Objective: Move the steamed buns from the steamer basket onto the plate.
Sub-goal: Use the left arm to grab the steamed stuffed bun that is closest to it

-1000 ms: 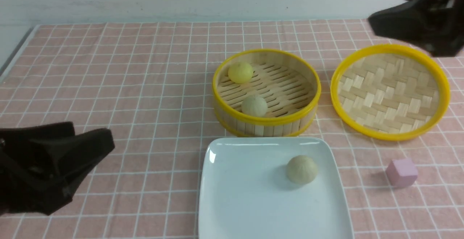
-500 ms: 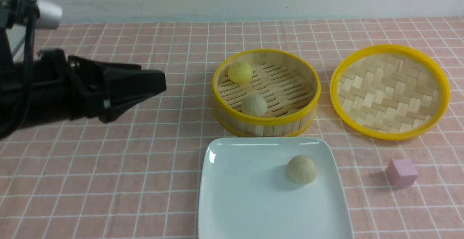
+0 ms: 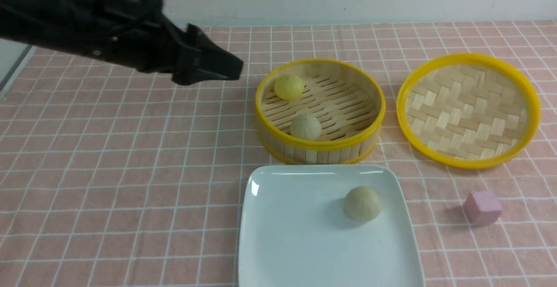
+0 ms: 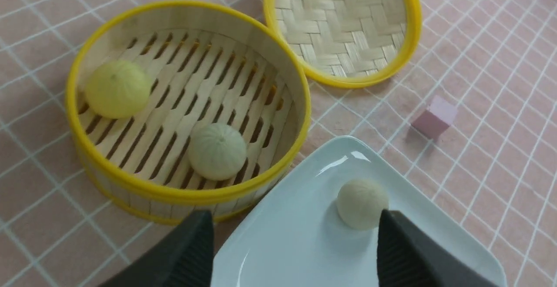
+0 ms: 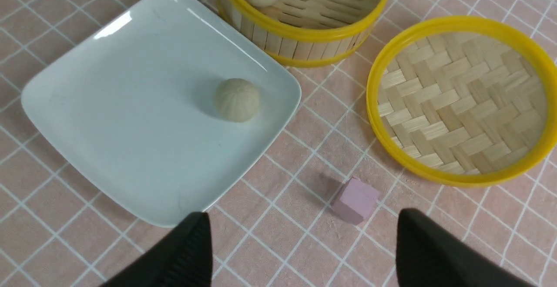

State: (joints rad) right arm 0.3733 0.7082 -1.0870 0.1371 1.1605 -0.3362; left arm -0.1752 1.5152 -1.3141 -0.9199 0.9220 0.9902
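Observation:
The steamer basket holds two steamed buns: a pale yellow one at its far left and an off-white one near its front wall. A third, beige bun lies on the white square plate just in front of the basket. My left gripper hangs open and empty above the cloth, left of the basket. In its wrist view my right gripper is open and empty; it does not show in the front view.
A shallow yellow-rimmed woven tray lies right of the basket. A small pink cube sits on the pink checked cloth right of the plate. The cloth's left edge runs along the far left.
My left arm has swung up from the near left and forward toward the basket. My right arm, at the top right a second ago, has left the front view. The buns have not moved.

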